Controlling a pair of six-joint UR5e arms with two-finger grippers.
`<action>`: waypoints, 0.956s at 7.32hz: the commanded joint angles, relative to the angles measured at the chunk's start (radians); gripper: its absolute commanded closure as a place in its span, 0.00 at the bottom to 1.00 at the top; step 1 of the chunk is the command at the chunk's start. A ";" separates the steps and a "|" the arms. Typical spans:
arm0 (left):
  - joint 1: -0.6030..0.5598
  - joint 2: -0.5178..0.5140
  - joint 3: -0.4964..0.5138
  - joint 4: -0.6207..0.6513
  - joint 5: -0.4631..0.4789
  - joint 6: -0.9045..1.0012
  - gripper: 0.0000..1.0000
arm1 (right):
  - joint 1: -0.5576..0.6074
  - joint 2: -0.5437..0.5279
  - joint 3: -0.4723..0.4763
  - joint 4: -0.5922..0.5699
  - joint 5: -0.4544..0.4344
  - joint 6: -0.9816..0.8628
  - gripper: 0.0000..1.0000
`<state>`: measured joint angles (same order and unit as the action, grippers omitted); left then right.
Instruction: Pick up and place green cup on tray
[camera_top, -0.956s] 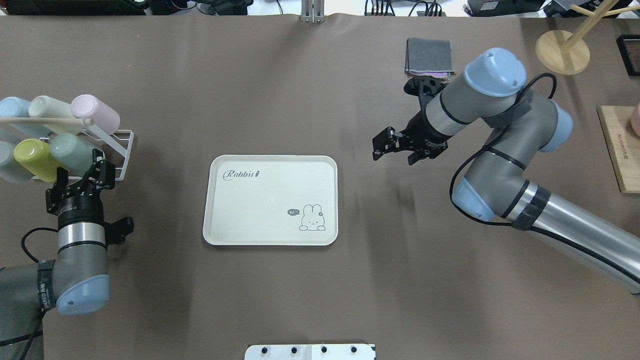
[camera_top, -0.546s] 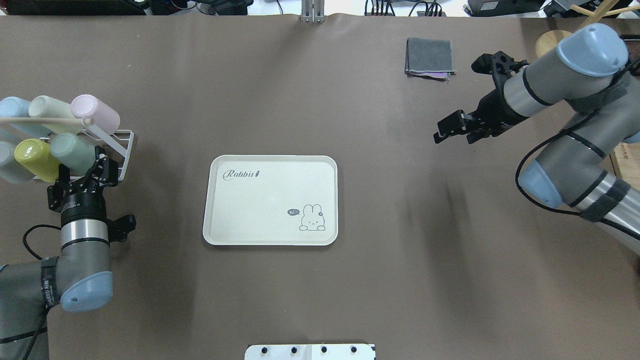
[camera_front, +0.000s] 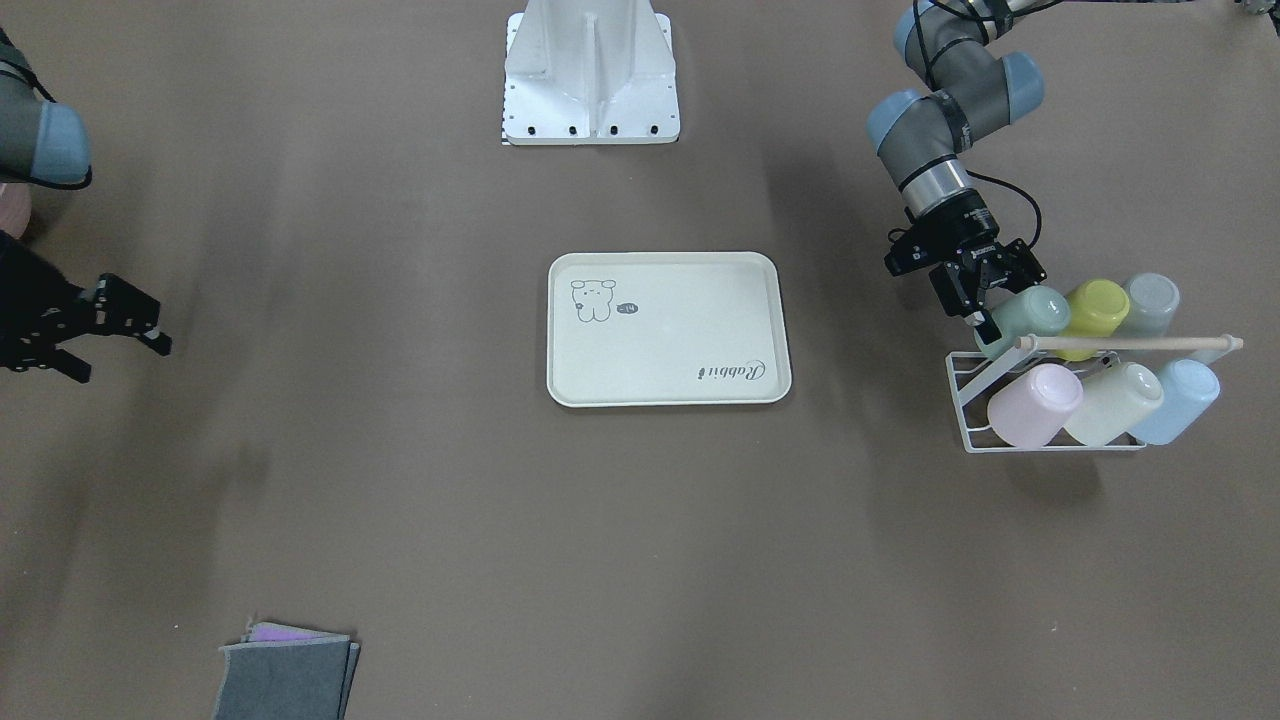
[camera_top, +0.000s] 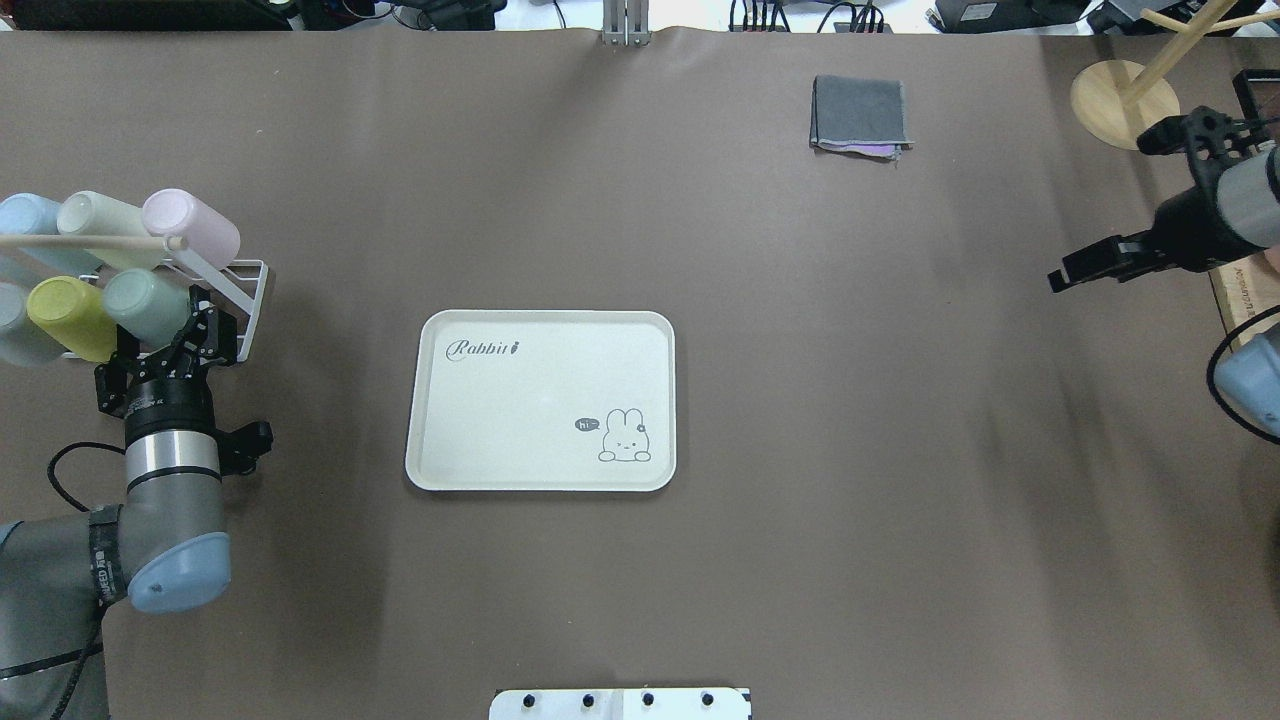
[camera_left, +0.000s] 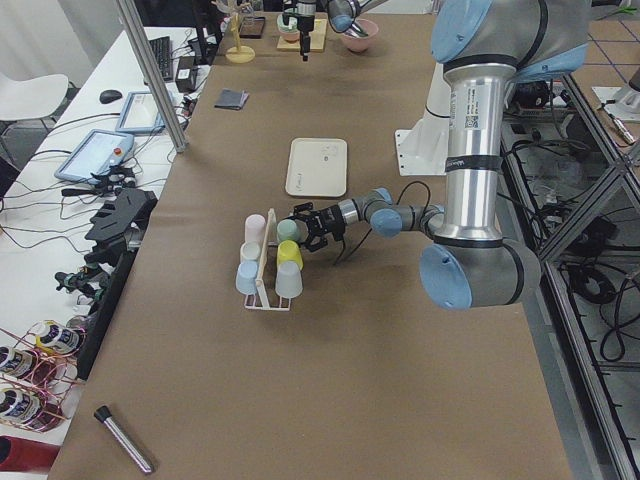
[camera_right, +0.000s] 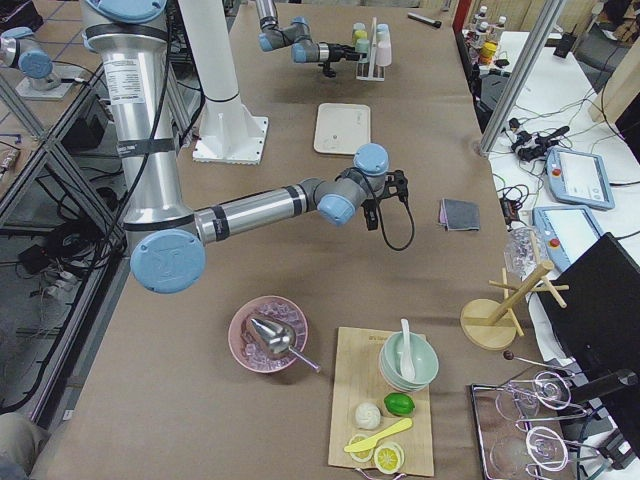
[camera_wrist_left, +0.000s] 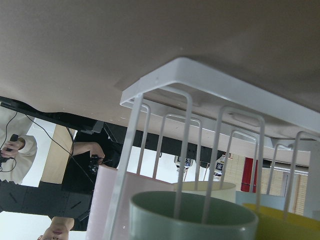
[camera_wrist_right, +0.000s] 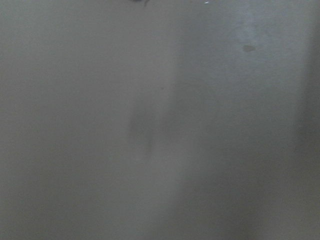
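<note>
The green cup (camera_top: 145, 300) lies on its side in the lower row of a white wire rack (camera_top: 248, 290), at the end nearest the tray. It also shows in the front view (camera_front: 1032, 312) and, mouth toward the camera, in the left wrist view (camera_wrist_left: 195, 215). My left gripper (camera_top: 168, 335) is open, with its fingertips right at the cup's mouth end and not closed on it. The cream-white Rabbit tray (camera_top: 520, 420) lies flat at the table's middle and holds nothing. My right gripper (camera_top: 1075, 272) is open and empty at the far right edge.
The rack also holds a yellow-lime cup (camera_top: 65, 315), a pale cream-green cup (camera_top: 100, 215), a pink cup (camera_top: 190, 225) and a blue cup (camera_top: 25, 215). A folded grey cloth (camera_top: 860, 112) lies at the far right. A wooden stand (camera_top: 1125, 100) and a wooden board (camera_top: 1240, 310) are at the right edge.
My right arm has swung far to the right, from beside the tray to the table's right edge. My left gripper has crept forward toward the green cup's mouth.
</note>
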<state>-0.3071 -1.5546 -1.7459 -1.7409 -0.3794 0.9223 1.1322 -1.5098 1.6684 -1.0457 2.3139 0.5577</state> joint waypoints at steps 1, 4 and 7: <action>-0.004 -0.002 0.011 -0.005 0.001 0.001 0.06 | 0.170 -0.050 -0.065 -0.104 -0.071 -0.242 0.01; -0.004 -0.025 0.029 -0.005 -0.001 0.001 0.16 | 0.250 -0.053 -0.041 -0.346 -0.074 -0.257 0.01; -0.003 -0.032 0.010 -0.005 -0.001 0.006 0.33 | 0.308 -0.139 0.037 -0.470 0.015 -0.376 0.01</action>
<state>-0.3106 -1.5847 -1.7262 -1.7456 -0.3804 0.9253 1.4214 -1.6104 1.6828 -1.4847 2.3039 0.2619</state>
